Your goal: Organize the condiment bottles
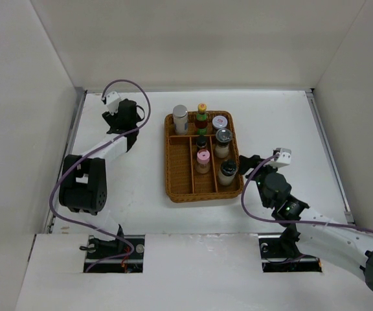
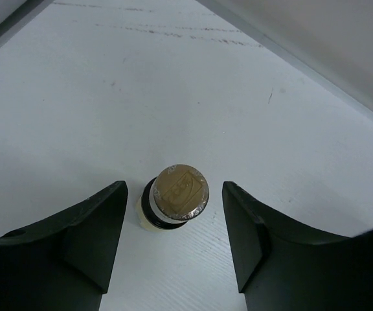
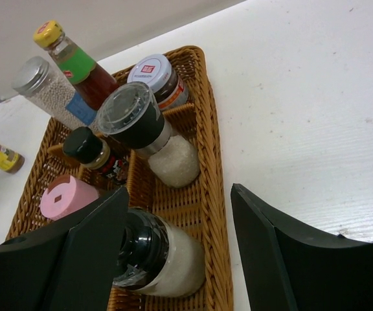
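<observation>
Left wrist: left gripper [image 2: 173, 193] open, fingers either side of yellow bottle [image 2: 179, 206], left of basket [image 1: 169, 168]; right gripper [image 3: 180, 194] open at basket's right edge

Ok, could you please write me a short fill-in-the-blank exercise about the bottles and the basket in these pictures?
1. The sauce bottle with the green label has a ___ cap.
2. The woven basket holds ___ bottles.
3. The yellow bottle between the fingers of the left gripper rests on the ___, outside the basket.

Missing words: yellow; seven; table.
</observation>
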Tool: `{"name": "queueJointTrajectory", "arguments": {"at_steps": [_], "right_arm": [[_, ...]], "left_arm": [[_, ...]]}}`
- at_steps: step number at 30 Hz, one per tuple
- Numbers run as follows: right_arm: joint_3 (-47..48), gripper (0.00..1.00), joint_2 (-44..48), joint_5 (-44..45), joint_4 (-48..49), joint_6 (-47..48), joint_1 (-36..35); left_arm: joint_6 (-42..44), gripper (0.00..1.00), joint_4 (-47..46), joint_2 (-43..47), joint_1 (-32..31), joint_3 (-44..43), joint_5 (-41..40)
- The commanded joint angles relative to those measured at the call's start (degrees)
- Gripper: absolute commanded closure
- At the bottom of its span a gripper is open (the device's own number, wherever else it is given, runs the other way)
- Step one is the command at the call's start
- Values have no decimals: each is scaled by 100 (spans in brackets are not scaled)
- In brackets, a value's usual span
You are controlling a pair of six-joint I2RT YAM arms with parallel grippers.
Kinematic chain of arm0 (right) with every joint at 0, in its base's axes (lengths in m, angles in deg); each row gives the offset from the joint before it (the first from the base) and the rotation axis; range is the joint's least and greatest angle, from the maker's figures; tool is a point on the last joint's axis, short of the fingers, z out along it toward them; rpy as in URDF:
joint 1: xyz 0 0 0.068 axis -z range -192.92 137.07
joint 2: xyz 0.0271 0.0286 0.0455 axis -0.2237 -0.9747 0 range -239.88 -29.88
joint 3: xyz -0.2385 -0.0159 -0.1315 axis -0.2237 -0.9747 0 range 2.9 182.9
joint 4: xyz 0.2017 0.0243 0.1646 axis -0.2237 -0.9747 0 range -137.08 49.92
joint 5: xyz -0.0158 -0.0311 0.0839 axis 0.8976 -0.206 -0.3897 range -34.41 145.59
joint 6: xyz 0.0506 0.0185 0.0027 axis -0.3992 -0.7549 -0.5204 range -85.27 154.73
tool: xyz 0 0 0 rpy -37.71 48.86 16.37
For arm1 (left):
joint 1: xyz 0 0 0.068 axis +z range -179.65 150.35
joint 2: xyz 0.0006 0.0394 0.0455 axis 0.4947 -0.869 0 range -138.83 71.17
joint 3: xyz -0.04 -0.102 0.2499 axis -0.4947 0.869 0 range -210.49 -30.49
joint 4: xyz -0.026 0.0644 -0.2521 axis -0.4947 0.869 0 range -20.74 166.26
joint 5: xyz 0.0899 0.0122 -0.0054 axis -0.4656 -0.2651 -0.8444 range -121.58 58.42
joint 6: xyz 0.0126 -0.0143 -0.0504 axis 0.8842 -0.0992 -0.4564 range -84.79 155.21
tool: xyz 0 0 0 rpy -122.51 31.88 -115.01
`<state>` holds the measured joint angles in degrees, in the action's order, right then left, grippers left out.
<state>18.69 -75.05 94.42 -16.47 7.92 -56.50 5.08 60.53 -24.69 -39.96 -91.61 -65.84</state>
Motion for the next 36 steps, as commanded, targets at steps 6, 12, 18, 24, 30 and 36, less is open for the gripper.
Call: {"name": "queueJointTrajectory", "arguments": {"at_steps": [6, 12, 18, 24, 30, 36], "right_arm": [[56, 29, -27, -77, 328, 9, -15], [56, 29, -27, -77, 328, 9, -15], [56, 29, -45, -77, 345, 9, -15], [12, 29, 139, -16, 319, 26, -15], [-15, 23, 245, -25, 293, -17, 20], [-15, 23, 245, 10, 284, -17, 64]], "left_arm": [[95, 62, -111, -206, 68, -488, 131], [367, 83, -137, 224, -37, -304, -141], [464, 86, -147, 1690, -791, 486, -318], [455, 86, 511, 3351, -2206, 1295, -371], [350, 86, 1541, 4329, -3664, 1489, -169], [341, 86, 1112, 4164, -4931, 1533, -63]]}}
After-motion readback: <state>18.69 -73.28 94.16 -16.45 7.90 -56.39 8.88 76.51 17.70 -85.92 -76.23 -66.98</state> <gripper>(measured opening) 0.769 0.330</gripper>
